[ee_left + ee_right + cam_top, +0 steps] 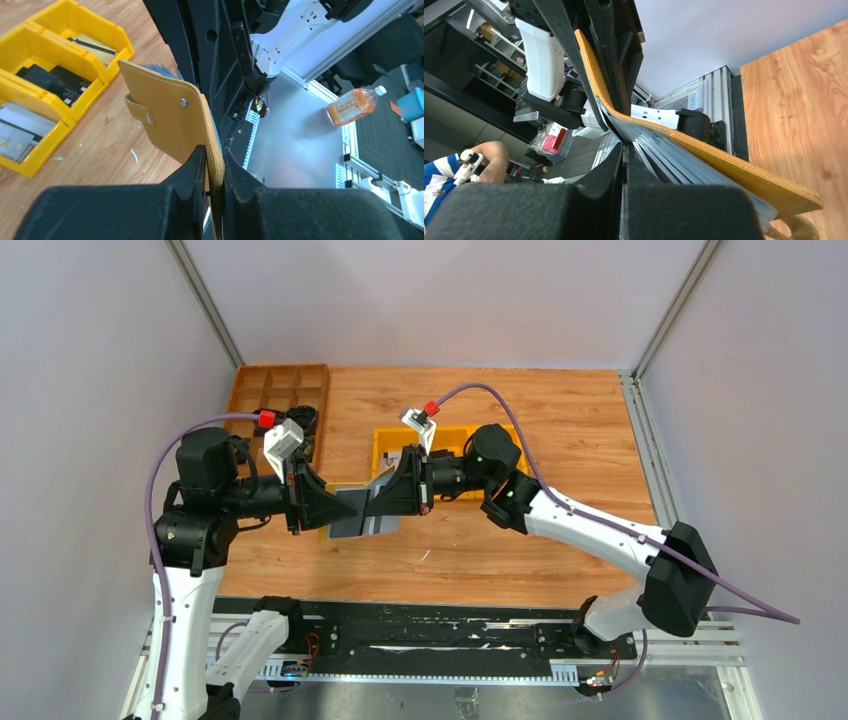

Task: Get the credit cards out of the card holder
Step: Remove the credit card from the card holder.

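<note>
The mustard-yellow card holder (pixel 352 525) hangs opened out above the table between my two grippers. My left gripper (pixel 345 508) (pixel 215 150) is shut on its yellow flap (pixel 165 110), just past the snap tab. My right gripper (pixel 372 505) (pixel 624 148) is shut, with its fingertips at the edge of the silvery-grey pleats (pixel 684 165) inside the card holder (pixel 724 167). Whether a card sits between those fingers is hidden. Other credit cards lie in yellow bins: black ones (pixel 50 80), a silvery one (pixel 15 125) and a dark-striped one (pixel 92 45).
The yellow bins (pixel 390 445) (pixel 70 107) stand on the wooden table just behind the grippers. A brown compartment tray (pixel 280 390) sits at the back left. The black rail (pixel 400 635) runs along the near edge.
</note>
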